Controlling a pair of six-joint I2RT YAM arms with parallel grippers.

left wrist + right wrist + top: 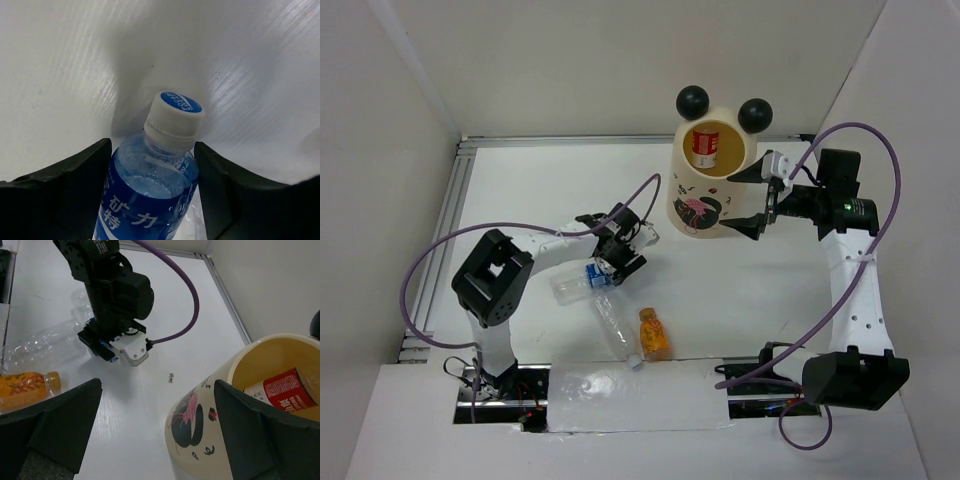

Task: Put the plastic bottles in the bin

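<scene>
My left gripper (620, 255) is closing on a blue-labelled bottle (150, 185) with a white and blue cap (176, 115), low over the table's middle; its clear body (565, 287) sticks out to the left. A clear unlabelled bottle (613, 328) and a stubby orange bottle (655, 333) lie in front of it, also in the right wrist view, clear (45, 345) and orange (27, 385). The cream bin (705, 205) stands at the back with a red-labelled bottle (705, 146) inside. My right gripper (752, 200) is open and empty against the bin's right side (210, 440).
A metal rail (450, 220) runs along the table's left and back edges, with white walls close behind. Purple cables (865, 135) loop above both arms. A small speck (171, 376) lies on the table between the left gripper and the bin.
</scene>
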